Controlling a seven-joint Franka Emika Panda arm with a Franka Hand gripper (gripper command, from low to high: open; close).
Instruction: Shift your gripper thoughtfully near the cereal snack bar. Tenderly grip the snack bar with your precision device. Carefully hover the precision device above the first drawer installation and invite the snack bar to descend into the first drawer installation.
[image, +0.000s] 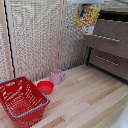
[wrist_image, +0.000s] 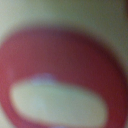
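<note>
In the exterior view the cereal snack bar (image: 87, 19), a yellow, orange and red packet with a white end, hangs in the air at the top. Just above it only the white lower edge of my gripper (image: 89, 3) shows; its upper part is cut off by the frame. The bar hangs beside the left end of the first drawer (image: 102, 31), the top one in the dark brown cabinet, with a silver bar handle (image: 107, 38). A dark gap shows above its front. The wrist view is a close blur of a red oval around a pale patch (wrist_image: 60, 100).
A pink mug (image: 57, 76) and a red bowl (image: 45, 87) stand on the wooden table (image: 90, 100) near a woven wall panel (image: 35, 35). A red shopping basket (image: 22, 100) sits at the front left. A lower drawer (image: 107, 64) sits beneath the top one.
</note>
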